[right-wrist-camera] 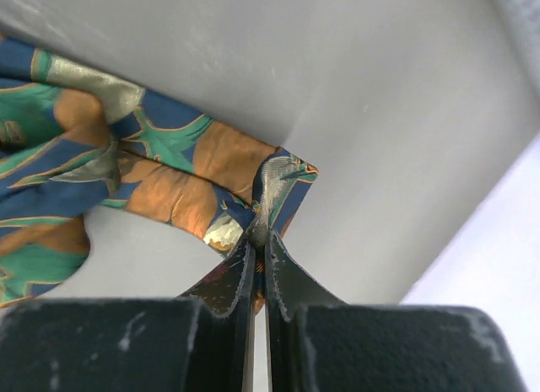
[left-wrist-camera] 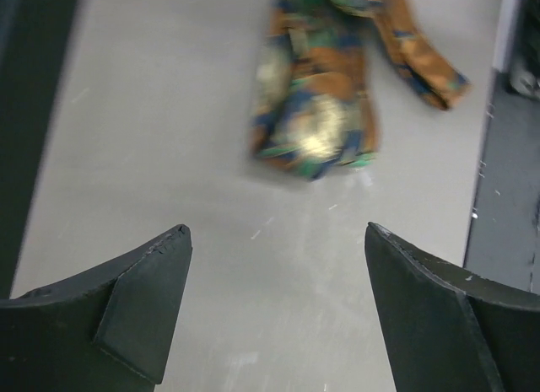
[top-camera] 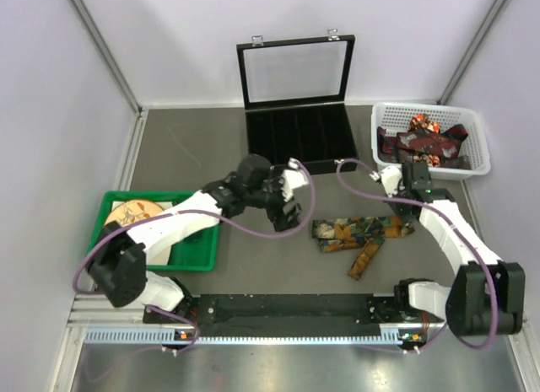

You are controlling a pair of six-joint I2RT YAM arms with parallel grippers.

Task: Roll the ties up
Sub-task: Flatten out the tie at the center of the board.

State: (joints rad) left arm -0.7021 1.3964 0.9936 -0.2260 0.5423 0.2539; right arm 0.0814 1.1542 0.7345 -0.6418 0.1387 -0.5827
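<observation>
My right gripper is pinched tight on the right end of the tie lying at the middle of the table, my left gripper hangs with jaws apart just left of its other end, and more ties lie in the far-right basket.

the tie is smooth woven cloth with a soft silky sheen, and its pale gold patches catch the light. the tabletop is matt grey, finely scratched and scuffed. the basket is white plastic lattice, and the ties in it look like the same slick cloth. the tray is green plastic with a slight gloss. the case is matt black, its lid a clear glossy pane. the fingers of the left gripper are matt black plastic with nicked edges. the rail is ribbed bare metal.
</observation>
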